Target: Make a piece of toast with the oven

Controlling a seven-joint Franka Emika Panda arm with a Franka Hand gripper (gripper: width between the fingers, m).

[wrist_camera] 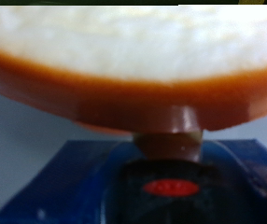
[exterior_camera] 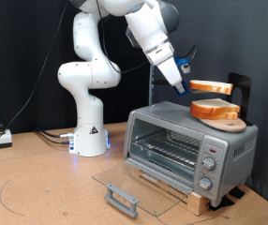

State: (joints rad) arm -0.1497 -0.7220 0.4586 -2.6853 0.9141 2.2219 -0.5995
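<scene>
Gripper (exterior_camera: 184, 86) is up in the air above the oven's (exterior_camera: 186, 142) top, at the exterior view's upper middle, arm reaching in from the white base at the left. It's clamped on the handle of a spatula carrying the piece of toast (exterior_camera: 212, 87): the slice sticks out flat and roughly level toward the exterior view's right, resting on the spatula's blade, clear of everything below it. Wrist view agrees: the toast (wrist_camera: 133, 42) fills the upper part of the frame, pale crumb with a tan-orange crust rim, and the spatula's dark handle is seen below the crust edge; the blue gripper body sits behind it. Directly under the held slice, on the oven roof toward the right, sits a round wooden board (exterior_camera: 224, 120) with two more slices stacked flat on it. Held slice and those two are apart, with a visible gap between them. Oven sits on the table (exterior_camera: 40, 187) at the exterior view's right, raised on a low wooden base. Its glass door (exterior_camera: 134, 183) is dropped fully open, lying flat toward the near left with the grey bar handle (exterior_camera: 121, 198) at its near edge. Cavity is exposed, wire rack (exterior_camera: 167, 148) visible inside, nothing seen on it. Knobs (exterior_camera: 209, 161) are on the right front panel; their settings are too small to read.
</scene>
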